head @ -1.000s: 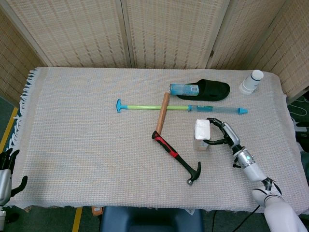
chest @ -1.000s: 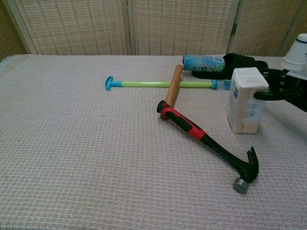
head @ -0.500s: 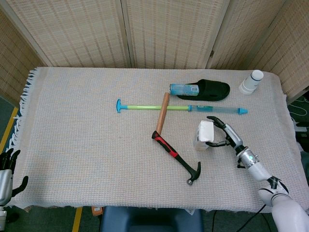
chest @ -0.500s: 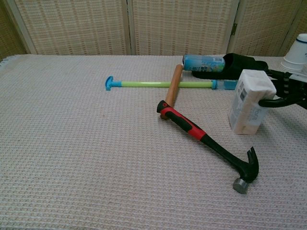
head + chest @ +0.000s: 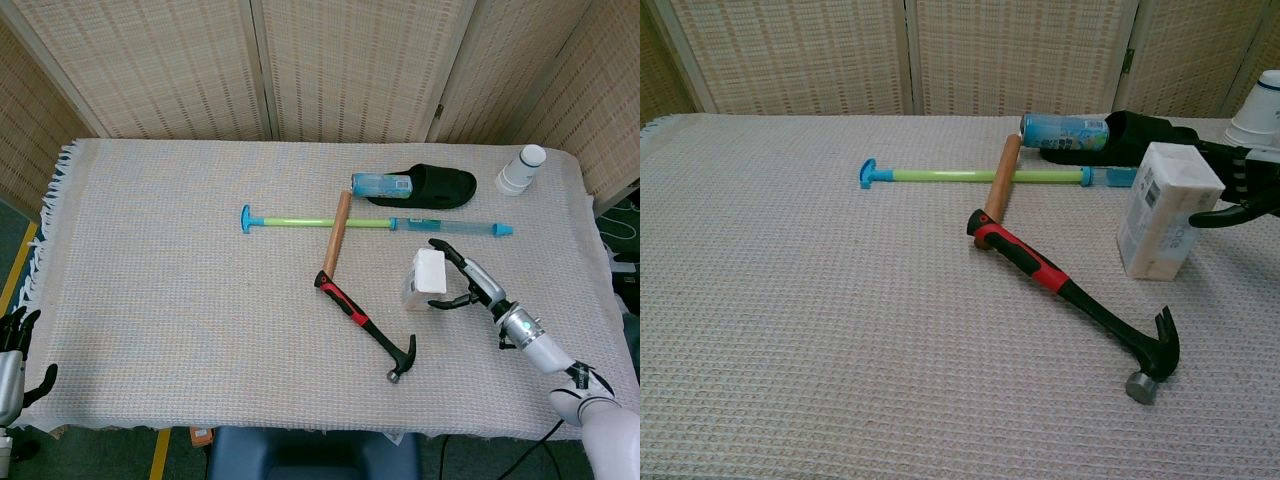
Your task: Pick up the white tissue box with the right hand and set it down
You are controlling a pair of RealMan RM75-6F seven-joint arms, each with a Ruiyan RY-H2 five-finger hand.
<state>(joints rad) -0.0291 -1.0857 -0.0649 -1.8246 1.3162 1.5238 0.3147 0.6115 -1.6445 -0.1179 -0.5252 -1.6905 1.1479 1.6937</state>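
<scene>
White rectangular tissue box (image 5: 424, 278) (image 5: 1167, 210) stands upright on the woven-cloth table (image 5: 180, 270), its base on the cloth, just right of the black-and-red claw hammer (image 5: 366, 324). Right robot hand (image 5: 470, 285) (image 5: 1240, 185) sits at the box's right side, fingers spread wide; contact cannot be confirmed. Left robot hand (image 5: 14, 335) hangs off the table's left edge, fingers apart, holding nothing.

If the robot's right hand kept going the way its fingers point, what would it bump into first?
Most likely the tissue box. The right hand points up and to the left across the table, and the box stands right at its fingertips. In the chest view, the fingers curve around the box's side, though whether they touch it is hard to tell.
</scene>
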